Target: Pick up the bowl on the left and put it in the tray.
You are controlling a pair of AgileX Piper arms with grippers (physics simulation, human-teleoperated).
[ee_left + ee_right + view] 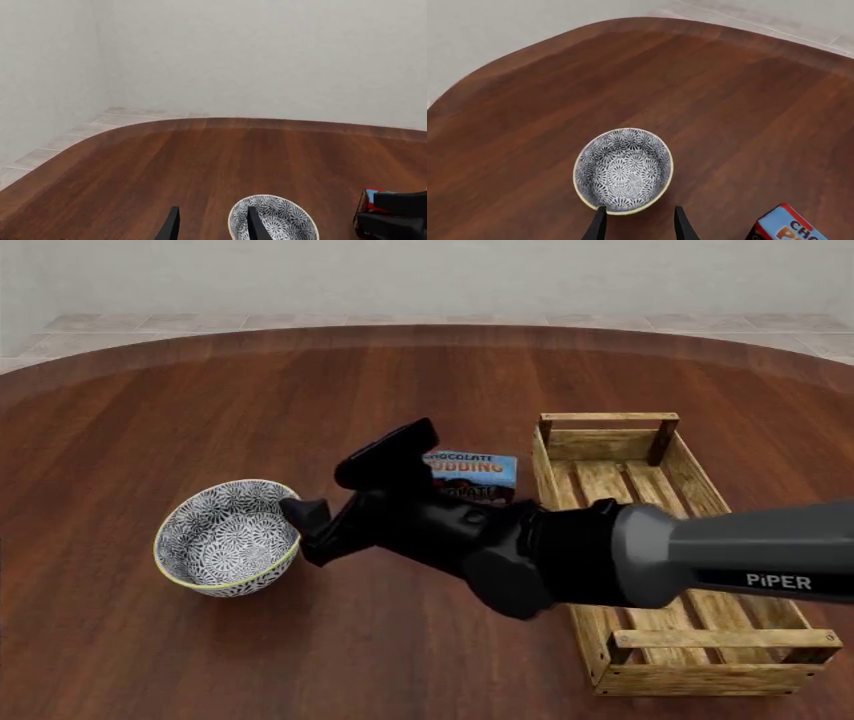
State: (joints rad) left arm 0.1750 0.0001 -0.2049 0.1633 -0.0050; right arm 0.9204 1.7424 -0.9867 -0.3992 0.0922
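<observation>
bowl (224, 537) upright on table, tray (677, 552) long axis running front-to-back

"CHOCOLATE PUDDING" on the box (470, 474); "PiPER" on the right arm (781, 582).

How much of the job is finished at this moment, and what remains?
Done: nothing yet. The right gripper is open, its fingertips still short of the near rim of the bowl, which sits on the table. In hand: the approach to that rim. Left: gripping and lifting the bowl and placing it in the tray, which holds nothing visible.
</observation>
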